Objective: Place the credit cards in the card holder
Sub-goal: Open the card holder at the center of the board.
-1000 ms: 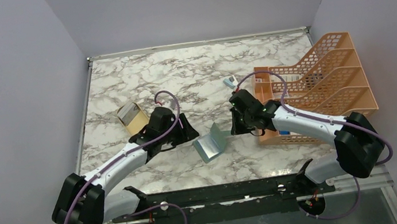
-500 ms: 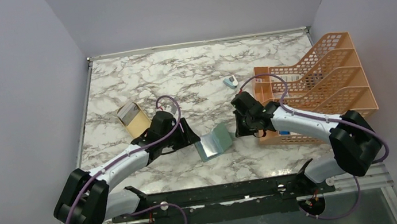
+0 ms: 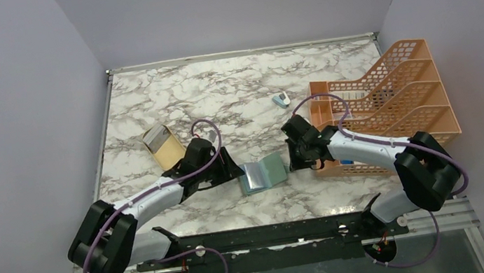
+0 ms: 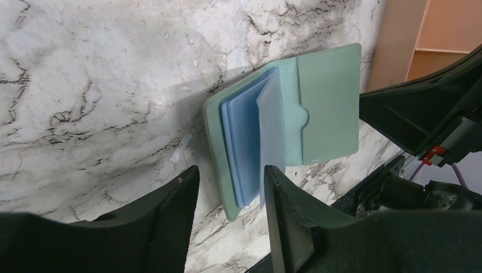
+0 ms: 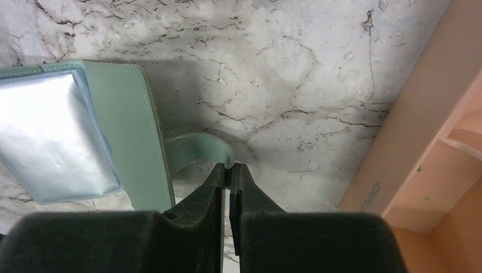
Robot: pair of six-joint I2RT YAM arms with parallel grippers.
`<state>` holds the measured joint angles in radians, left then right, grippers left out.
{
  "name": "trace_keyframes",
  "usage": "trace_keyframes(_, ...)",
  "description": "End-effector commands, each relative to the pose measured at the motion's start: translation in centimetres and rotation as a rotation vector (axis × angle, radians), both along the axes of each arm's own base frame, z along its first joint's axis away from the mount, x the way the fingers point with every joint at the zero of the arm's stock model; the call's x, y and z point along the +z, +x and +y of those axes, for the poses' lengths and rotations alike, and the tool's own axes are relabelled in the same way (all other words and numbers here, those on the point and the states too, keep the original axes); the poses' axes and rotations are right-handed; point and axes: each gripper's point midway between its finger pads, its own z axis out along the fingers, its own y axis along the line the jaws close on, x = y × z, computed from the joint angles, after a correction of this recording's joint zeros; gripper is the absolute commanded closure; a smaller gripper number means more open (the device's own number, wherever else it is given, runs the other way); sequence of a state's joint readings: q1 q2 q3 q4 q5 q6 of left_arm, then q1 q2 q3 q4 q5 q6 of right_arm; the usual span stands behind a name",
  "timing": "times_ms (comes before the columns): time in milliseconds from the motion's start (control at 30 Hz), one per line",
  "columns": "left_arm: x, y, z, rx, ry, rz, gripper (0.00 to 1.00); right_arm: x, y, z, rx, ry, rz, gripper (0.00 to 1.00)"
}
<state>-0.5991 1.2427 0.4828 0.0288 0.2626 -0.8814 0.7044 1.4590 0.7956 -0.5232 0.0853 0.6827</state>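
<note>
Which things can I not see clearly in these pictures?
Top view: credit cards in the tan dish are too small to count.
Left wrist view: card holder pockets overlap, hiding any cards inside.
Right wrist view: right tool covers the strap's end.

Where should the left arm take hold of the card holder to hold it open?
Probably the cover edge beside the blue pockets, approached low from the left arm's side. The card holder lies open, that edge faces the open left gripper, and the right gripper pinches the strap tab on the opposite side.
</note>
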Motion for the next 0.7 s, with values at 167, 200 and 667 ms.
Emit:
trace_keyframes(167, -0.5, -0.5, -1.1, -0.023, -0.066, 0.022, 0.58, -0.2, 0.1, -0.9, -0.014, -0.028, -0.011, 0.99)
trace_keyframes(200, -0.6, -0.6, -1.2, -0.026, -0.069, 0.026, 0.59, -0.2, 0.1, -0.8, -0.012, -0.026, -0.01, 0.99)
trace_keyframes(667, -0.7, -1.0, -2.1, -0.021, -0.149, 0.055, 0.62, 0.3, 0.3, -0.7, -0.012, -0.013, -0.029, 0.99)
